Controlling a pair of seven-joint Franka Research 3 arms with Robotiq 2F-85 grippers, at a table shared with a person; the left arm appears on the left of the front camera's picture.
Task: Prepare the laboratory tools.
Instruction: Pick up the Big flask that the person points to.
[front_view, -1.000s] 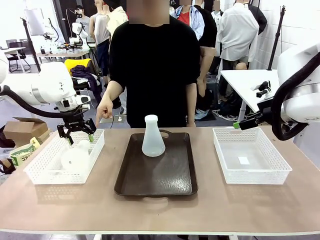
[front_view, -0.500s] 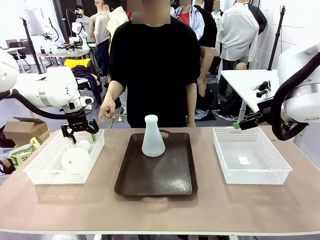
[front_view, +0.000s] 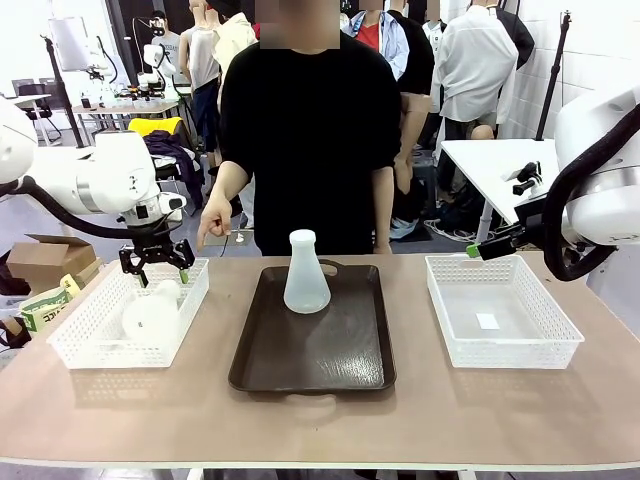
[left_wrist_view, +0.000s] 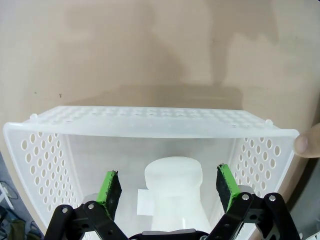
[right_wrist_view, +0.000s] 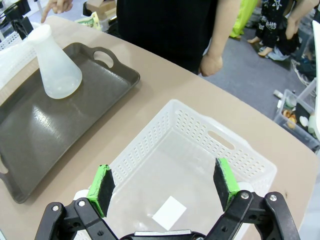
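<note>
One translucent whitish flask (front_view: 305, 275) stands upright at the far end of the dark brown tray (front_view: 330, 365); the right wrist view has the same flask (right_wrist_view: 55, 67) at its upper left. The other flask (front_view: 153, 312) sits in the white lattice basket (front_view: 85, 345) on the left. My left gripper (front_view: 155, 262) hovers open just above it. In the left wrist view the flask's neck (left_wrist_view: 173, 176) lies between the green pads (left_wrist_view: 110, 192), apart from both. My right gripper (right_wrist_view: 162, 187) hangs open over the right basket (right_wrist_view: 200, 145), holding nothing.
A person stands at the far side, one hand (front_view: 210, 222) pointing down beside the left basket; a fingertip (left_wrist_view: 302, 145) shows at that basket's corner. A white label (right_wrist_view: 169, 212) lies in the right basket (front_view: 500, 320). Bare tabletop (front_view: 320, 420) runs along the near edge.
My left gripper has shifted slightly right and down over the flask in the left basket. The person's hand has barely moved. The right arm has not moved.
</note>
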